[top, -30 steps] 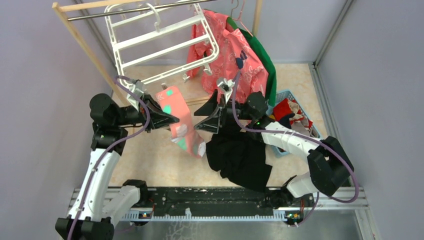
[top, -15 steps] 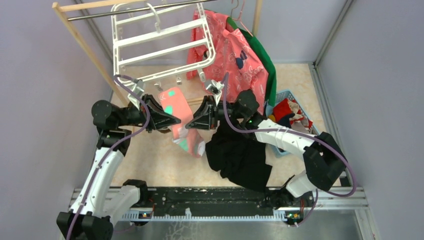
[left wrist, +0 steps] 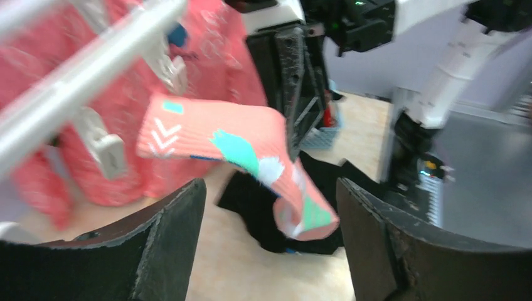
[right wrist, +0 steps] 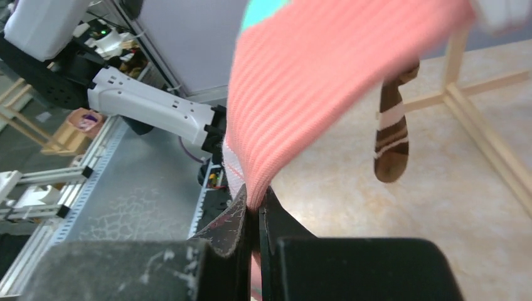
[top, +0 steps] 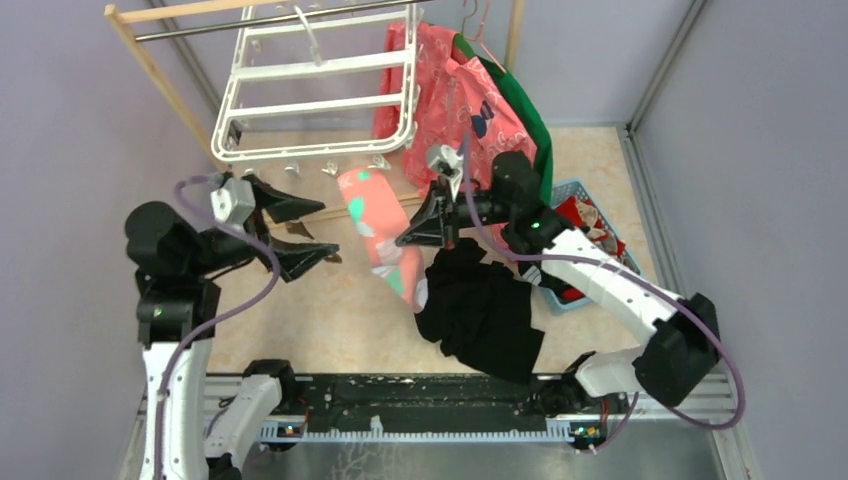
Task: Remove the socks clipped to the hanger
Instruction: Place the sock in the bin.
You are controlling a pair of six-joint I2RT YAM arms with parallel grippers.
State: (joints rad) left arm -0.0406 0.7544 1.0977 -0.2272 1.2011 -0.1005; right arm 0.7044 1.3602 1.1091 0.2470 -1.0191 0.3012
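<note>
Under the white hanger [top: 310, 150], near its right corner, hangs a pink sock [top: 378, 225] with green patches. Its top sits just below the little clips, and I cannot tell if a clip has hold of it. The sock hangs down on a slant, and from above its toe end looks close to the black cloth heap [top: 485, 315].

My right gripper [top: 402, 240] is squeezed tight on the pink sock, about halfway down its right edge. On the right wrist camera I see its two fingers [right wrist: 226, 232] pressed together with the pink cloth pinched between them.

My left gripper [top: 326, 232] is off to the left of the pink sock and is not touching it. Its jaws are wide apart and hold nothing. On the left wrist camera the sock hangs past the gap between the two black fingers.

A brown sock [right wrist: 390, 135] with white stripes hangs further back on the right wrist camera. I cannot tell what holds it up.

The hanger hooks over a metal bar on a wooden frame [top: 160, 80]. Beside it on the same bar hang a big pink shirt [top: 470, 110] and a green top [top: 535, 135]. To the right, down low, stands a blue basket [top: 572, 188] with red and dark cloth things in it.
</note>
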